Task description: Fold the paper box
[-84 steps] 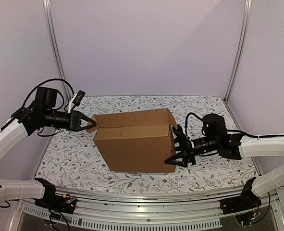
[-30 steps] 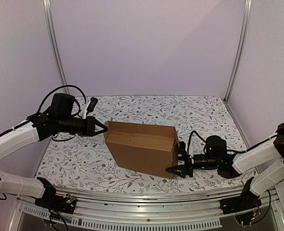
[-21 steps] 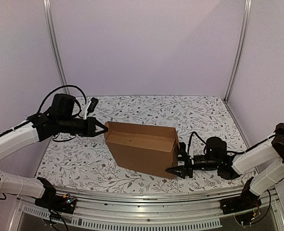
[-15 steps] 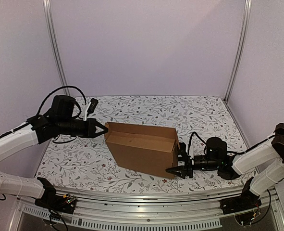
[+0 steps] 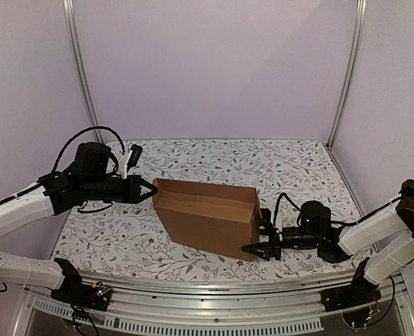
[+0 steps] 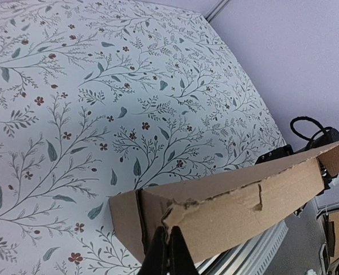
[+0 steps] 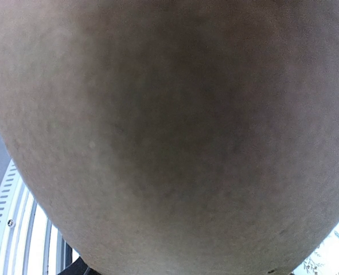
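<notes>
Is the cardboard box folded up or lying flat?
Folded up: the paper box is held above the table with raised walls, not a flat sheet.

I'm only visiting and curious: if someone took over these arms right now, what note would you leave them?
Left fingers: shut, tips at the box's left end. Whether they pinch cardboard, I cannot tell.
Right fingers: closed on the box's right end.
Box: held above the table, between the two arms.
Done: the cardboard is raised into a box shape.
Left: the left end flap looks ragged and loose; the ends probably still need tucking shut.
</notes>
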Controlling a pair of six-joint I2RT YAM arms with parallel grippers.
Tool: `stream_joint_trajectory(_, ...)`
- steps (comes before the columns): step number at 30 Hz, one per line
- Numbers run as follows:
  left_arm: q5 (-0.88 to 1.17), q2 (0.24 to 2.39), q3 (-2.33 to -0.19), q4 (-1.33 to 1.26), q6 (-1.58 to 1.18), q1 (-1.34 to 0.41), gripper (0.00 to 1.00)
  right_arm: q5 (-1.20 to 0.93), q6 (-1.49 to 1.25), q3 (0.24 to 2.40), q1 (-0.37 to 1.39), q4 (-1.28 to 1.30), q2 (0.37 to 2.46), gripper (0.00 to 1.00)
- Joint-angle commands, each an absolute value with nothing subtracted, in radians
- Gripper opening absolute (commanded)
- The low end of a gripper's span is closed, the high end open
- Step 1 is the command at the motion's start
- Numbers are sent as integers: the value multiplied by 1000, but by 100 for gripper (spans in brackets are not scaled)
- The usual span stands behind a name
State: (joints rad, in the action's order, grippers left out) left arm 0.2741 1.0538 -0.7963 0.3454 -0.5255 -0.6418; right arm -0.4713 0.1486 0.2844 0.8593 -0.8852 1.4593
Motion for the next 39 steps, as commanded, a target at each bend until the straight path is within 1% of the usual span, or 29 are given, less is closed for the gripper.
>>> stream_joint_trajectory(1,296,1091,-739,579,-523,-704,0,-339,136,290,862,-935,1441,46)
stream_joint_trajectory(16,202,1104,-748,639,-514,-764,0,-269,143,267,895,-890,1439,48)
stream_joint_trajectory(22,174,1109,-757,654,-515,-784,0,-245,126,251,894,-905,1440,51)
stream_joint_trajectory(29,163,1128,-779,658,-507,-790,0,-224,106,252,894,-932,1442,61)
stream_joint_trajectory(31,155,1134,-791,658,-508,-791,0,-209,90,252,893,-935,1434,68)
stream_joint_trajectory(39,111,1133,-813,663,-522,-790,0,-158,64,222,888,-940,1364,87)
